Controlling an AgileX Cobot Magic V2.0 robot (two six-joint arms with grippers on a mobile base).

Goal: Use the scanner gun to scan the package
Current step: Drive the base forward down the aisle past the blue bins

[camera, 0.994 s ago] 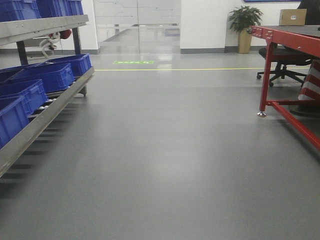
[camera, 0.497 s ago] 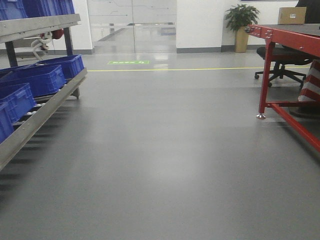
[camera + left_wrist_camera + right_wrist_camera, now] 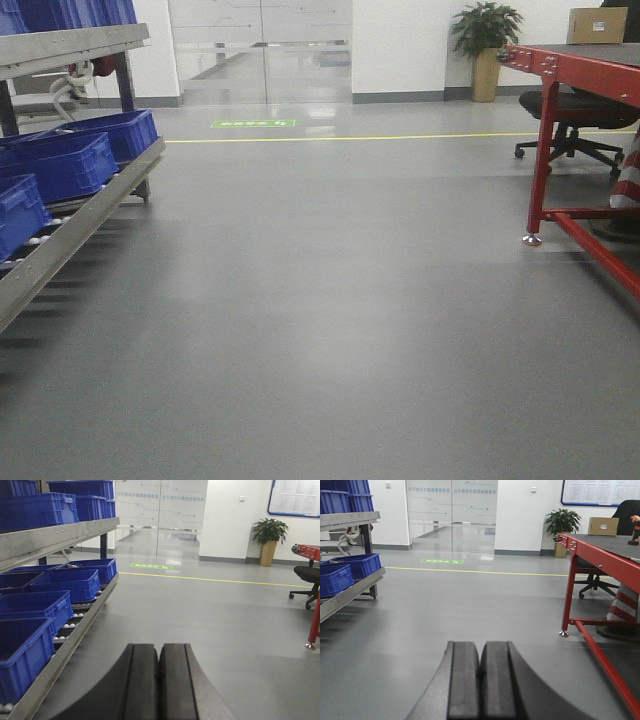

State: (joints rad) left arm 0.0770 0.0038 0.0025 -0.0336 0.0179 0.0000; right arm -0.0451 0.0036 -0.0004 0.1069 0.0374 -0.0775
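While the left gripper [image 3: 159, 654] points along the grey floor [image 3: 210, 615] beside the rack [image 3: 75, 532] of blue bins [image 3: 65, 584], its fingers are pressed together with nothing between them. The right gripper [image 3: 480, 652] is likewise closed and empty. The box [image 3: 603, 526] sits at the far end of the red table [image 3: 600, 552], well apart from both. Whether the scanner shows, I cannot tell.
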